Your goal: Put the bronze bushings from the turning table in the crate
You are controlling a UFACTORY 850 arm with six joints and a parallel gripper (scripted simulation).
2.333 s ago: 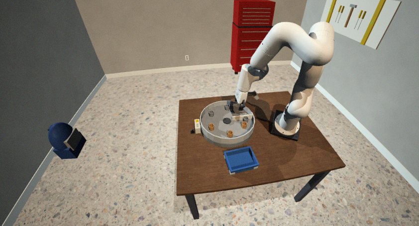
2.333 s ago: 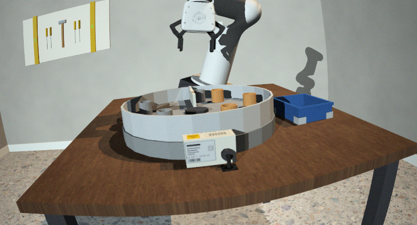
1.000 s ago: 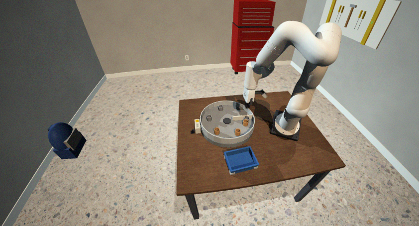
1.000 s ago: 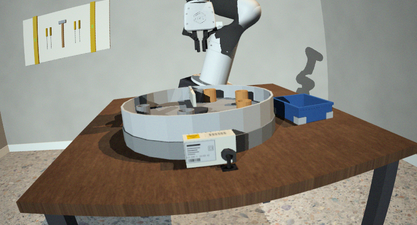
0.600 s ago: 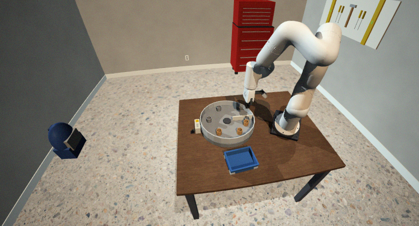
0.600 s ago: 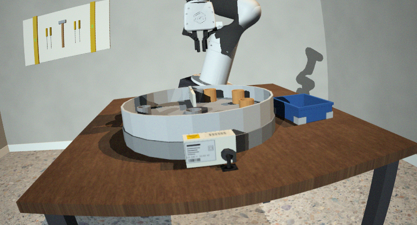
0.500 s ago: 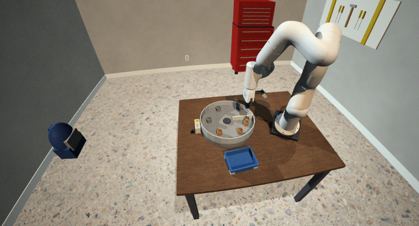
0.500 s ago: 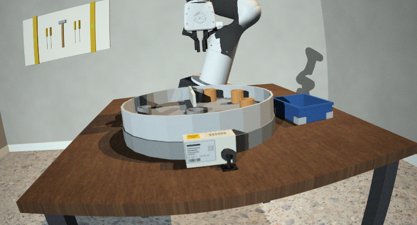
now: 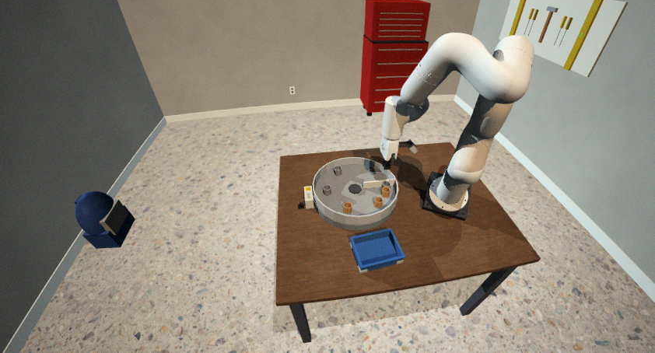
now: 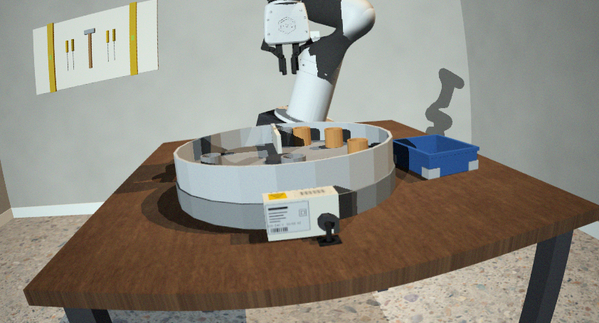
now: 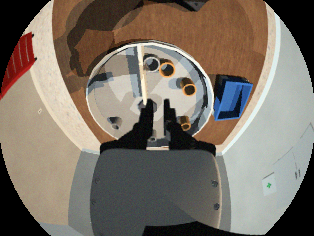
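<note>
The round grey turning table (image 9: 355, 221) (image 10: 251, 179) stands in the middle of the wooden table. Three bronze bushings (image 9: 386, 191) (image 9: 378, 201) (image 9: 348, 207) (image 10: 301, 135) (image 10: 334, 136) (image 10: 357, 144) stand upright on the side of it nearest the blue crate (image 9: 383, 264) (image 10: 448, 162) (image 11: 229, 97). Two steel bushings (image 9: 338, 170) (image 9: 327, 190) (image 10: 210, 158) (image 10: 292, 157) stand on the other side. My gripper (image 9: 387, 163) (image 10: 288, 69) (image 11: 158, 107) hangs high over the turning table's rim on the arm's side. Its fingers are partly open with nothing between them. The crate is empty.
A white divider bar (image 9: 378, 183) (image 10: 275, 138) crosses part of the turning table, with a dark hub (image 9: 354, 189) at its centre. A control box (image 9: 309, 197) (image 10: 299, 213) sits against the rim. The arm's base (image 9: 446, 201) stands behind. A red tool cabinet (image 9: 394, 55) is at the wall.
</note>
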